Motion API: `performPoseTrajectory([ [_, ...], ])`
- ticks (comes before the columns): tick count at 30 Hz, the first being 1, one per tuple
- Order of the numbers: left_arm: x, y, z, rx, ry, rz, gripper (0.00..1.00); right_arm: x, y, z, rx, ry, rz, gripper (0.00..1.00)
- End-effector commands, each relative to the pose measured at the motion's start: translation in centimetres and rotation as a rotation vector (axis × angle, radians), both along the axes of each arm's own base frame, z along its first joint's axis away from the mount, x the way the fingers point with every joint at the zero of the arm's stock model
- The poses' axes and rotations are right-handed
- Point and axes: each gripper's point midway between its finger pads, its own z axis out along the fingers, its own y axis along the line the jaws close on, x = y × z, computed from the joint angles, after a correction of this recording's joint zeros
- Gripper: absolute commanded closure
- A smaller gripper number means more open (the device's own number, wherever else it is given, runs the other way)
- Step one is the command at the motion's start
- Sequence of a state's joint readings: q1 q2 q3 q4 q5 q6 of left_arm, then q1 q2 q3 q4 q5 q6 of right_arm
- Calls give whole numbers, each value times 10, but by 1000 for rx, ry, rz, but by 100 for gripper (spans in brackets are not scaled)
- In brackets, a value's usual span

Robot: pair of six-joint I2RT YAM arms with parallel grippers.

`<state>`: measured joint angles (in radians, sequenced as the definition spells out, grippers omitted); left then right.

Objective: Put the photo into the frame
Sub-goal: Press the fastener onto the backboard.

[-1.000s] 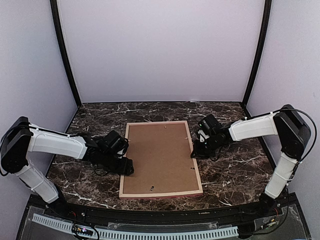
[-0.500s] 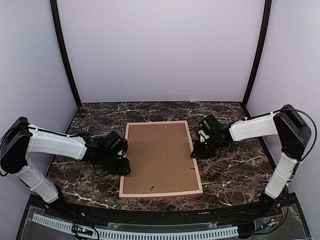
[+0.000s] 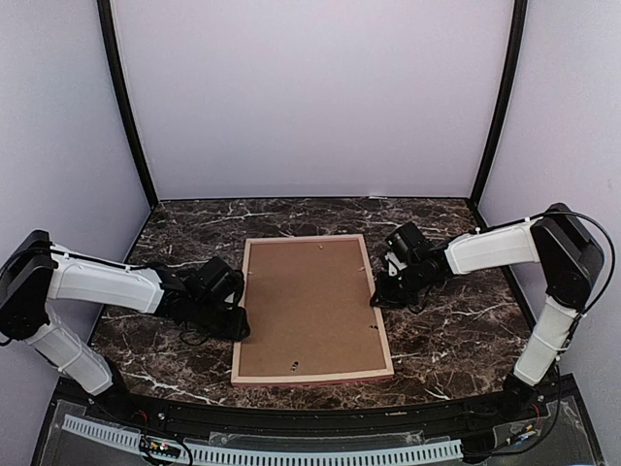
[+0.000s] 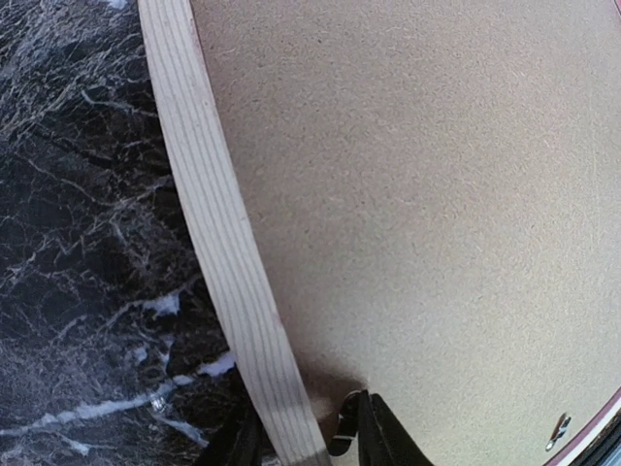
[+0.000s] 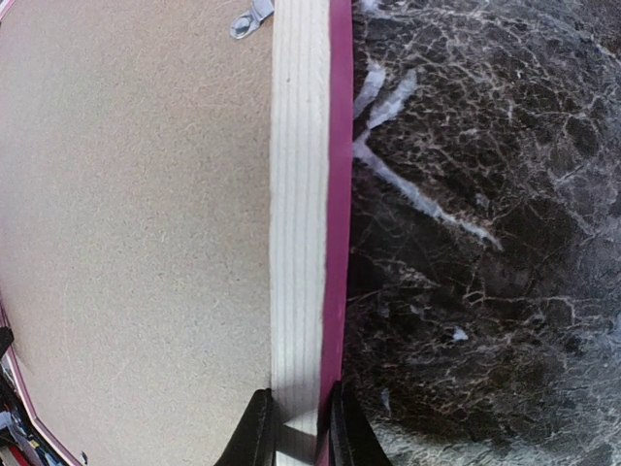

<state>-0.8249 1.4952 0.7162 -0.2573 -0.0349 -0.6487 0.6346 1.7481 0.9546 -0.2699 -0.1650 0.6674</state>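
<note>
The frame (image 3: 310, 377) lies face down on the marble table, and a brown backing board (image 3: 309, 306) fills its opening. The photo is hidden. My left gripper (image 3: 237, 326) straddles the left rail (image 4: 218, 243) low down. Its outer finger (image 4: 238, 439) rests against the rail, while a thin gap separates the inner finger (image 4: 367, 427) from it over the board (image 4: 417, 194). My right gripper (image 3: 376, 296) is shut on the right rail (image 5: 299, 194), one finger on the bare wood side and one on the pink edge.
Small metal tabs (image 5: 250, 17) (image 4: 558, 432) sit at the board's edges. Dark marble tabletop (image 3: 437, 340) surrounds the frame. Grey walls enclose the back and both sides, with black posts in the corners.
My left gripper's jaws have narrowed around the left rail and the gripper has shifted slightly outward. The right gripper and the frame have not moved.
</note>
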Motion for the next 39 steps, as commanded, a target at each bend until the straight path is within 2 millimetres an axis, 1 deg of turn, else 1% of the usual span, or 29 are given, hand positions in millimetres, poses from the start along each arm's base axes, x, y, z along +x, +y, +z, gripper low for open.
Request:
performPoseTrajectory([
  [1, -25, 18, -18, 51, 76, -9, 66, -11, -12, -31, -44, 69, -26, 95],
  [3, -26, 17, -18, 36, 78, -6, 66, -10, -12, -31, -44, 67, -24, 95],
  [6, -29, 10, -15, -12, 88, -14, 65, -10, -12, -31, -45, 68, -22, 95],
  [11, -30, 10, -11, -25, 86, -11, 62, -11, -11, -30, -46, 69, -17, 95],
  [17, -29, 12, -8, -32, 88, -1, 54, -10, -11, -31, -47, 69, -15, 96],
  [23, -22, 12, 5, -72, 63, 6, 45, -10, -10, -31, -45, 70, -11, 96],
  [25, -19, 14, 8, -81, 55, 14, 44, -11, -11, -32, -46, 71, -12, 96],
  [30, -10, 18, 12, -94, 34, 25, 46, -12, -11, -33, -44, 72, -12, 96],
  [33, -8, 20, 9, -86, 41, 25, 48, -12, -12, -32, -46, 72, -13, 96],
  [39, -8, 17, 3, -80, 60, 10, 50, -14, -13, -33, -47, 74, -14, 96],
])
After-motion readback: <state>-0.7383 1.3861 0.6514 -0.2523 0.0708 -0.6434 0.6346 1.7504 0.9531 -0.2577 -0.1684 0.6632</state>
